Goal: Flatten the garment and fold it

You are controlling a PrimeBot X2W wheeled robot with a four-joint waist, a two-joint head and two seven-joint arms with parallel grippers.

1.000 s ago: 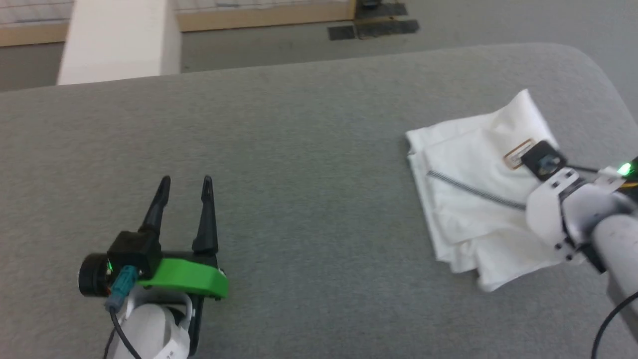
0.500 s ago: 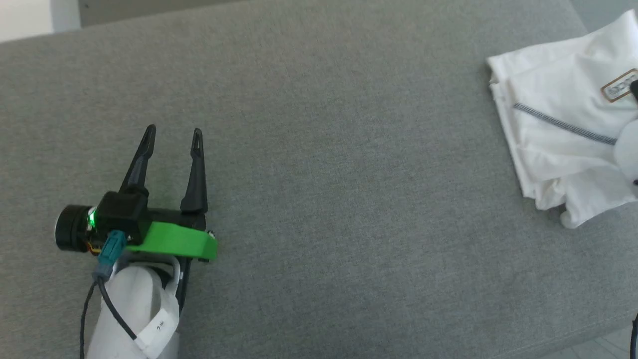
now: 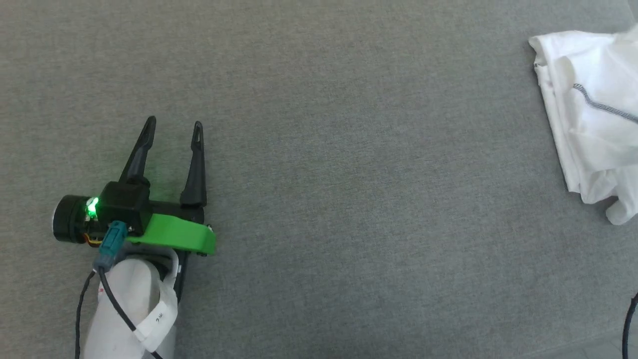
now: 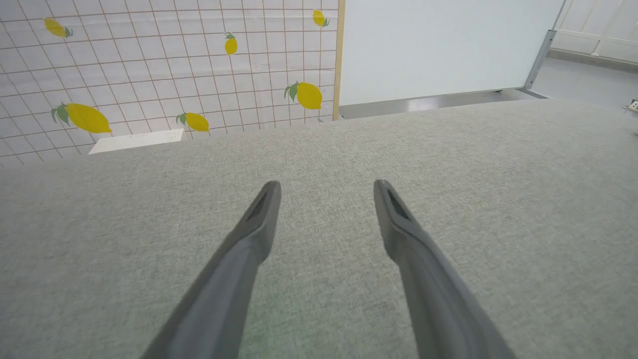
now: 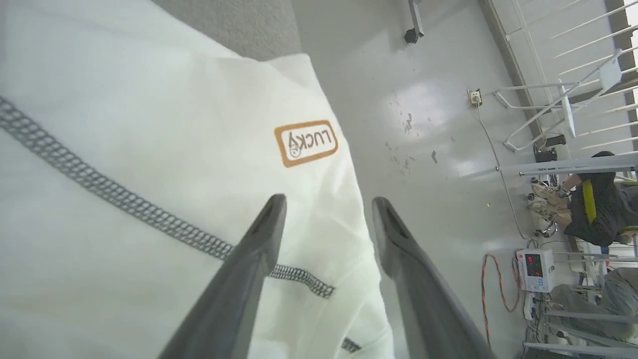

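Note:
The garment (image 3: 588, 109), a white shirt folded into a bundle with a grey zigzag seam, lies at the right edge of the head view on the grey table (image 3: 349, 174). In the right wrist view the garment (image 5: 124, 149) spreads under my right gripper (image 5: 326, 202), which is open just above the fabric near the table edge, below the brown chest logo (image 5: 305, 143). My left gripper (image 3: 173, 124) is open over bare table far to the left, nothing between its fingers; in the left wrist view the left gripper (image 4: 326, 185) also stands open.
The table's far edge meets a lemon-patterned tiled wall (image 4: 149, 75) and a white panel (image 4: 438, 45). Beyond the table's right edge lies pale floor (image 5: 438, 124) with cables, a small device (image 5: 533, 269) and a seated person (image 5: 593, 209).
The head camera has tilted down and turned left, so the garment slid toward the view's right edge and the right arm left the view. The left gripper has stayed open.

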